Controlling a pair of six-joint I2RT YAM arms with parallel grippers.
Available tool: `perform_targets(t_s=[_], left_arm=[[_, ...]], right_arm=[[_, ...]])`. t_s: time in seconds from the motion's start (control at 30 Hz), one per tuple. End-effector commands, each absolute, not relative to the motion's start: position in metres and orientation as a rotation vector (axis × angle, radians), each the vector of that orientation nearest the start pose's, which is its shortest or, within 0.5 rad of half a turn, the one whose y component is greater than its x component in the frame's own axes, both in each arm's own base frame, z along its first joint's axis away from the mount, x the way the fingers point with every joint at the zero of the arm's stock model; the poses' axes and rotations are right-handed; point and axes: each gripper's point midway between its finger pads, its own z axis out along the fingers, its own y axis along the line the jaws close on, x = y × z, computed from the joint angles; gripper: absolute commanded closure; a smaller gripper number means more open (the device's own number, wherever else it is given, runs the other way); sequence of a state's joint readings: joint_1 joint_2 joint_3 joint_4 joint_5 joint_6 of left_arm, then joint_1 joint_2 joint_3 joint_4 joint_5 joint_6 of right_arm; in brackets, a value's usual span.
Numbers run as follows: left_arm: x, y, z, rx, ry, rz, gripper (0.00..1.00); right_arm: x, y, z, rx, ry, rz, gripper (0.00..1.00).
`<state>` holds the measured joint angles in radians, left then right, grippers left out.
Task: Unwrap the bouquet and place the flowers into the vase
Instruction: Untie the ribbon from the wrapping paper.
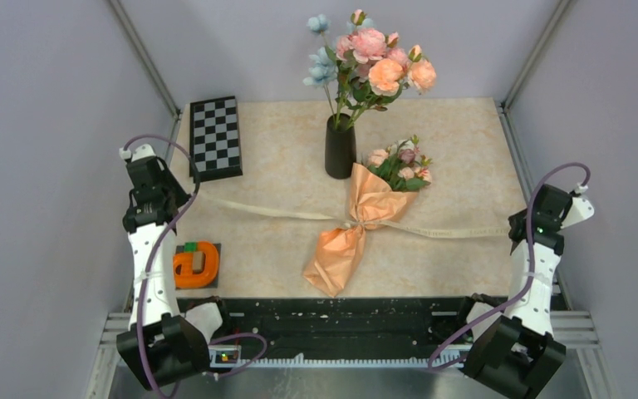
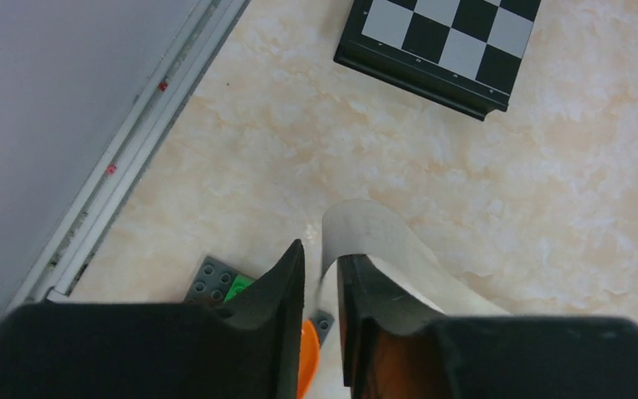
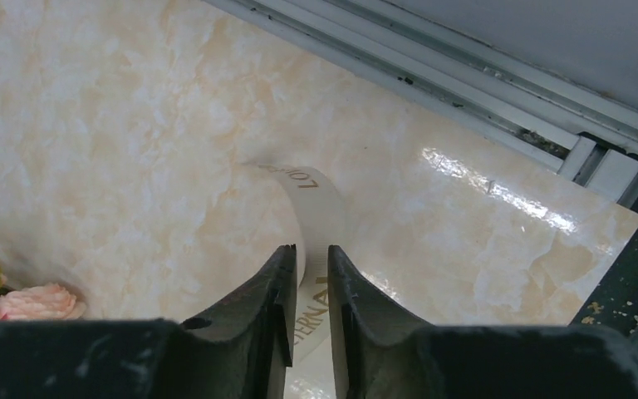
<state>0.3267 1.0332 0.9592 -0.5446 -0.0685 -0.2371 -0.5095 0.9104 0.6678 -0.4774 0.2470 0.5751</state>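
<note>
1. Left gripper [image 2: 322, 253], 9 o'clock edge: black fingers a slit apart, with an end of the cream ribbon [image 1: 282, 213] between them; whether it is pinched, cannot tell.
2. Chessboard [image 1: 215, 137], 10 o'clock: flat, glossy, black-and-white.
3. Orange block [image 1: 195, 264] on a grey studded plate, 8 o'clock.
4. Vase [image 1: 340, 150], 12 o'clock: slim, matte black, upright, holding a tall pink-orange-blue bunch [image 1: 374, 62].
5. Bouquet [image 1: 365, 216], centre, beside the vase: crinkled peach paper cone lying flat, ribbon round its waist, flowers [image 1: 400, 165] pointing to 1 o'clock.
6. Right gripper [image 3: 310, 249], 3 o'clock: fingers a slit apart, printed ribbon between; grip cannot be told.

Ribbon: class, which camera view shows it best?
Top external: the ribbon shows end to end, from left claw past the bouquet to right claw. Each wrist view shows only one end, between that claw's fingers.
</note>
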Motion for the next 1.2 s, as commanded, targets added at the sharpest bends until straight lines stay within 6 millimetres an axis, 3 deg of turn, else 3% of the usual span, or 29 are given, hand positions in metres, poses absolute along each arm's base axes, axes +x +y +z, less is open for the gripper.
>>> perform_targets(t_s=[0.0, 0.03, 0.07, 0.23, 0.37, 0.47, 0.63, 0.77, 0.9, 1.03, 1.17], left_arm=[[0.300, 0.104, 0.207, -0.603, 2.094, 0.129, 0.53], [0.300, 0.103, 0.206, -0.599, 2.099, 0.121, 0.36], [0.301, 0.101, 0.204, -0.594, 2.101, 0.114, 0.27], [0.308, 0.077, 0.202, -0.487, 2.129, -0.018, 0.13], [0.314, 0.042, 0.203, -0.387, 2.137, -0.191, 0.06], [0.314, 0.011, 0.200, -0.282, 2.153, -0.277, 0.05], [0.310, -0.048, 0.188, -0.132, 2.207, -0.399, 0.05], [0.296, -0.120, 0.184, -0.049, 2.224, -0.650, 0.05], [0.283, -0.174, 0.178, 0.012, 2.222, -0.802, 0.05], [0.271, -0.208, 0.161, 0.067, 2.279, -0.887, 0.04], [0.259, -0.239, 0.143, 0.114, 2.336, -0.972, 0.03]], right_arm=[[0.239, -0.154, 0.142, 1.248, 1.825, -0.200, 0.62], [0.240, -0.154, 0.143, 1.241, 1.827, -0.201, 0.52], [0.240, -0.154, 0.145, 1.231, 1.829, -0.198, 0.45], [0.244, -0.150, 0.160, 1.158, 1.820, -0.177, 0.35], [0.259, -0.131, 0.166, 1.021, 1.863, -0.046, 0.25], [0.276, -0.101, 0.167, 0.877, 1.902, 0.147, 0.21], [0.289, -0.049, 0.166, 0.680, 1.962, 0.375, 0.24], [0.292, -0.003, 0.163, 0.526, 2.019, 0.484, 0.28], [0.287, 0.052, 0.158, 0.366, 2.058, 0.633, 0.31], [0.275, 0.103, 0.155, 0.187, 2.076, 0.758, 0.31], [0.261, 0.141, 0.153, 0.045, 2.088, 0.838, 0.31]])
